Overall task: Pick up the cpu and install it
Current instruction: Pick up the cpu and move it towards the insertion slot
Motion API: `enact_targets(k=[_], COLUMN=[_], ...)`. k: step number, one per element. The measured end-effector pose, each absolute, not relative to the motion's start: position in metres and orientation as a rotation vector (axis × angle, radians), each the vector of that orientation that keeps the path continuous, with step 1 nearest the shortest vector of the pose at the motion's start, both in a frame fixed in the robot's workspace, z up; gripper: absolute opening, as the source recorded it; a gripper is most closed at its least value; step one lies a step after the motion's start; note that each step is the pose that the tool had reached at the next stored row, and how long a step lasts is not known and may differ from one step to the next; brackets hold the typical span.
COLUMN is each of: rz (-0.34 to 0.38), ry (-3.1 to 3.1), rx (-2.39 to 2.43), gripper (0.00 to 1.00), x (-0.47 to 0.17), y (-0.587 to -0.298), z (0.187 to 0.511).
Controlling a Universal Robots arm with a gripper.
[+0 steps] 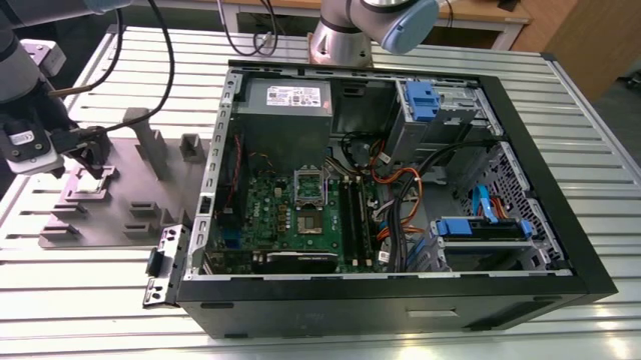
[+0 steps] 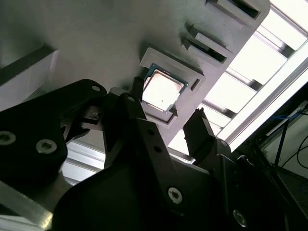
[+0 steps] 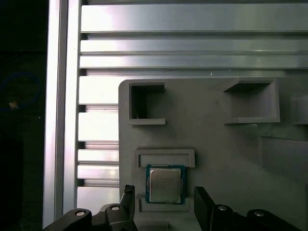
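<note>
The arm's silver base column [image 1: 341,41] carries a pale blue joint cap [image 1: 410,26], and black cables [image 1: 171,60] loop toward its dark grey wrist [image 1: 20,75]. The matte black, angular gripper [image 2: 166,103] is studded with round silver screws [image 2: 174,194].

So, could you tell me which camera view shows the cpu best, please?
The first wrist view: it looks straight down on the cpu, whole, seated in a recess of the fixture plate. The second wrist view shows the cpu slanted and glare-washed. In the exterior view the gripper stands in front of it.
</note>
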State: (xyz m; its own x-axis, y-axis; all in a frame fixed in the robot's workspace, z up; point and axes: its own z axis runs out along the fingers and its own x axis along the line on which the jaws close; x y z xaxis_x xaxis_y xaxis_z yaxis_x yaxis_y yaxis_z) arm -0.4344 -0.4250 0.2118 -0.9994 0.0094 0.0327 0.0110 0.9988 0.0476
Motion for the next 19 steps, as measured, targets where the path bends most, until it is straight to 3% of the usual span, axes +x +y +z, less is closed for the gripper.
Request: enact_targets(k=[19], rz=[-0.074], ry=[-3.108], rx=[-0.023], gripper=[0.60], x=[-0.435], y=[-0.422], z=[0.199])
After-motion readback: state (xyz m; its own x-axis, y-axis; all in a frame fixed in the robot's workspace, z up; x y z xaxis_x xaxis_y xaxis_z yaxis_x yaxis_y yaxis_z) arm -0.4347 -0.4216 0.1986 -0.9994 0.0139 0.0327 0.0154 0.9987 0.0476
